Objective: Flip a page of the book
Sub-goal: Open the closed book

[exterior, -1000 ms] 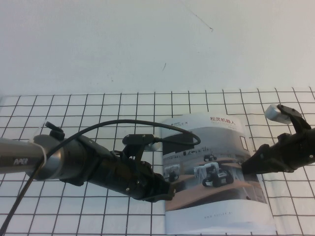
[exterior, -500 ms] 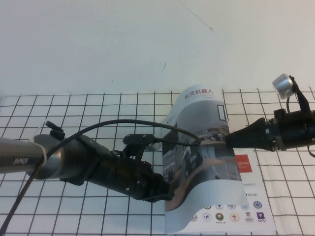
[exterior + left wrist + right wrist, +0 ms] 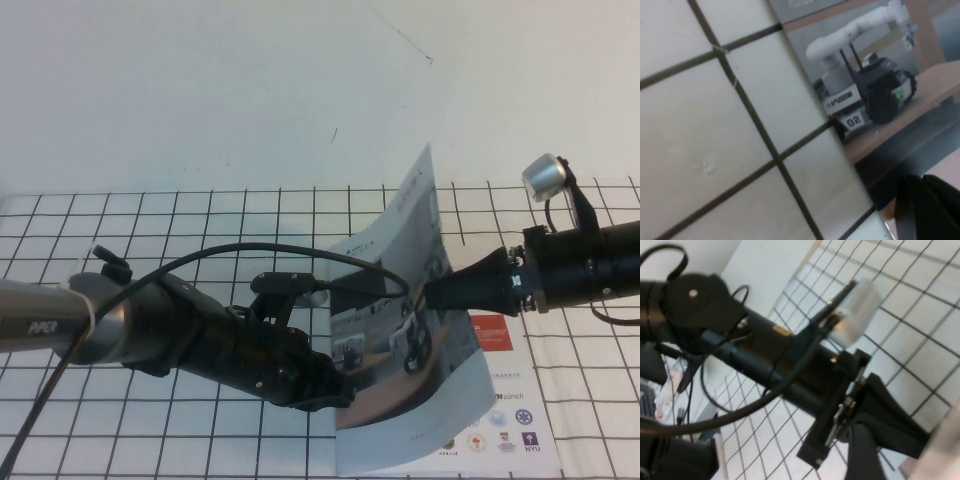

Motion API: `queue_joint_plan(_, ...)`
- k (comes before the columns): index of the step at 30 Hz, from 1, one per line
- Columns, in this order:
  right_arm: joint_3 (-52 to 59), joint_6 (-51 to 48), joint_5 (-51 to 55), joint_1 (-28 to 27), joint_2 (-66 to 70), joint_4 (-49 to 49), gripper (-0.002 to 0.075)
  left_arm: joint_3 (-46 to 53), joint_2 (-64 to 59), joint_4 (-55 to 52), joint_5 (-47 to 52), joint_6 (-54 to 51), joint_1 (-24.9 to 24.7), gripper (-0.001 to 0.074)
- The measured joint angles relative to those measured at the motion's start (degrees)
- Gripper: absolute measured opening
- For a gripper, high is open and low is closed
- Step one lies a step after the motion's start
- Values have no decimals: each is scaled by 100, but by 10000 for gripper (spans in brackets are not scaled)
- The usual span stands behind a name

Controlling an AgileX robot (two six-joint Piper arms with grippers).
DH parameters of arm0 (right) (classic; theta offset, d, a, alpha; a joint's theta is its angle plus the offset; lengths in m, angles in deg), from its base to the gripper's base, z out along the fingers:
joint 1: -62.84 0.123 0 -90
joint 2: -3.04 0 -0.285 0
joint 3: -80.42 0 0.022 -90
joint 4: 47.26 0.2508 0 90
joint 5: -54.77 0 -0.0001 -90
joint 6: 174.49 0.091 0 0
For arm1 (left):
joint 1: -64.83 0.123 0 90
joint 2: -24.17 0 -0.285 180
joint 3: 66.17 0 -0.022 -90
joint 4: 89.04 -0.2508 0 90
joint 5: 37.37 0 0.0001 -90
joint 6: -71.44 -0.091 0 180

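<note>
Fingers of right gripper (image 3: pixel 428 295) meet free edge of page (image 3: pixel 420 260), apparently pinching it, lifted near upright over book (image 3: pixel 500 400) on grid table (image 3: pixel 150 215). Left gripper (image 3: pixel 340 385) pins spine side; finger state unclear. Mid-turn: next, carry leaf leftward past vertical, then release.

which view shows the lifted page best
The high view: the page stands raised and curled over the book, the right hand at its edge. The left wrist view shows a close patch of cover photo and much of the grid table; the right wrist view barely shows it.
</note>
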Motion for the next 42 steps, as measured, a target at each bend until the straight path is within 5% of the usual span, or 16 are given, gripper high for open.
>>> queue_joint_plan(20,0,-137,15,217,0,107,404,77,287,-322,-113,-36,-11,-2)
queue_joint_plan(35,0,8,15,217,0,393,404,104,2073,-492,690,9,-37,-2)
queue_joint_plan(42,0,30,23,217,0,954,404,113,3093,-643,802,9,-705,-2)
